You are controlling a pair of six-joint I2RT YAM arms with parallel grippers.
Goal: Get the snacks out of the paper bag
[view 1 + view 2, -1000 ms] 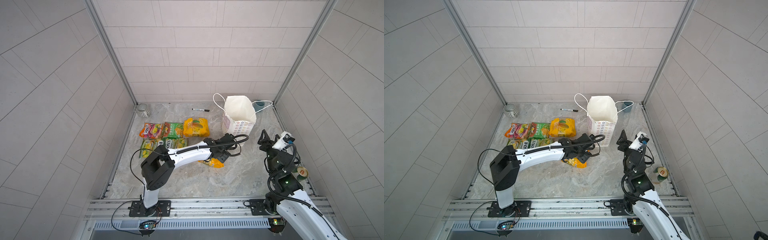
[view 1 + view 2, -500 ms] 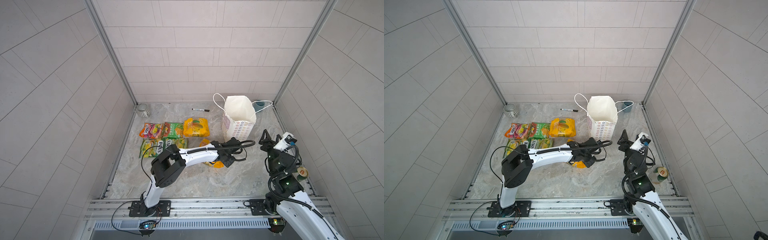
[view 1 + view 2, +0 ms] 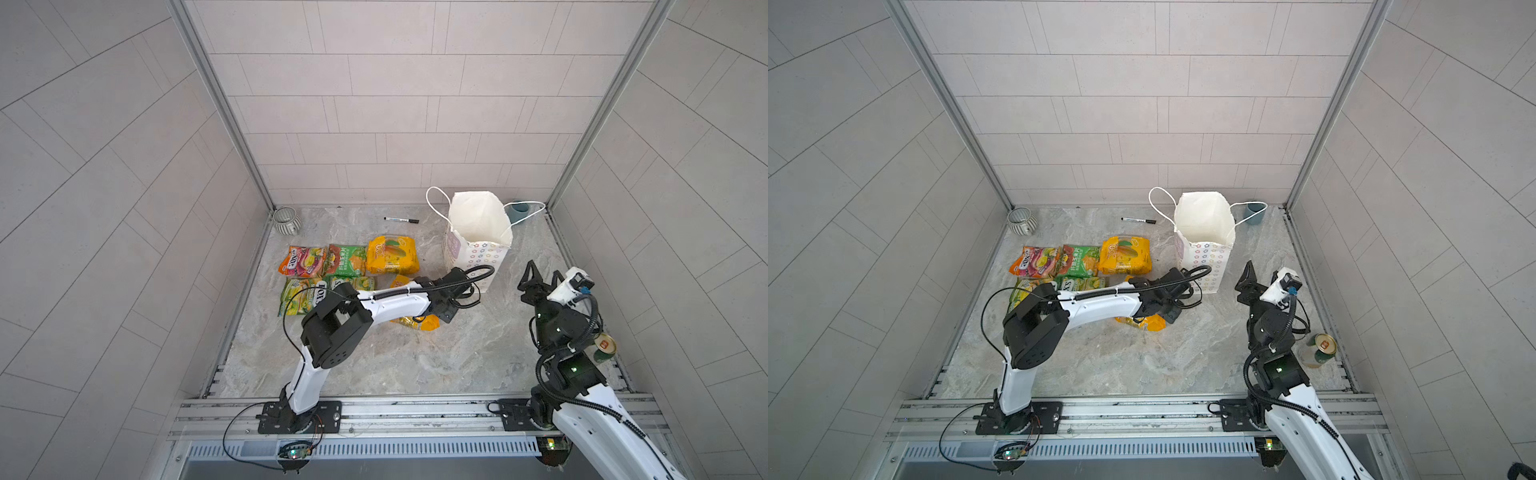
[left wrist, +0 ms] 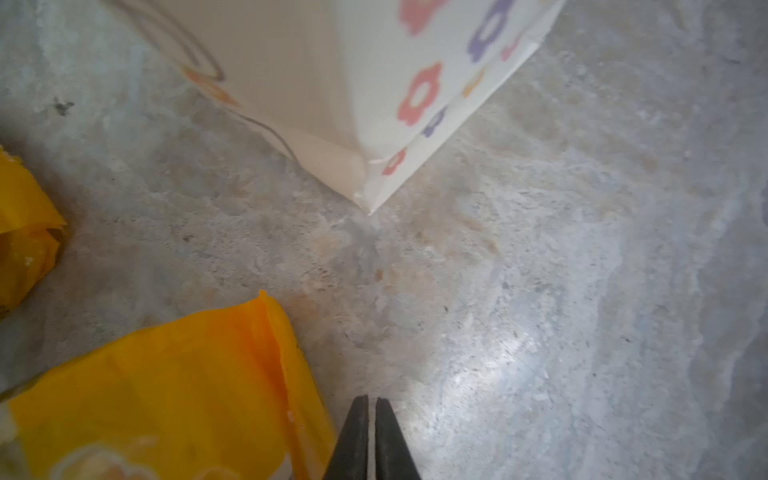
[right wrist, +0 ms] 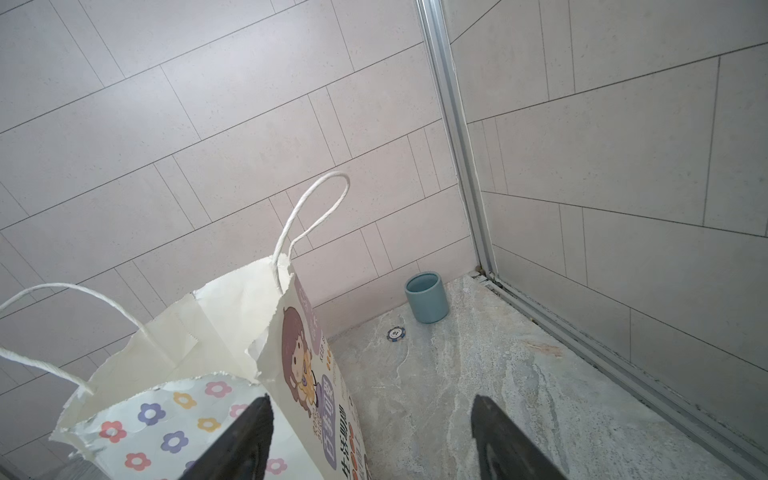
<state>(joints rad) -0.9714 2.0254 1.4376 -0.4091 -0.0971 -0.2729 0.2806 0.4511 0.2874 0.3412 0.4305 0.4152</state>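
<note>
The left gripper (image 4: 371, 436) is hovering low over the table (image 4: 540, 291) with its jaws drawn together and nothing between them. A yellow packet (image 4: 166, 395) is lying flat just beside the tips; whether one finger is brushing the packet's edge is hard to tell from this close. Ahead of the tips, with bare table between, the paper bag (image 4: 332, 83) is standing upright, its bottom corner pointing back at the gripper. Further out on the packet's side, five other packets (image 3: 345, 259) are lying in two rows.

The right gripper (image 5: 370, 436) is waiting with its jaws wide apart and empty, the bag's rim just ahead of one jaw.

All six snacks seem to be out, so the step is probably pushing the last yellow packet into line with the others. The left arm should be pushing the packet left, toward the other packets.
</note>
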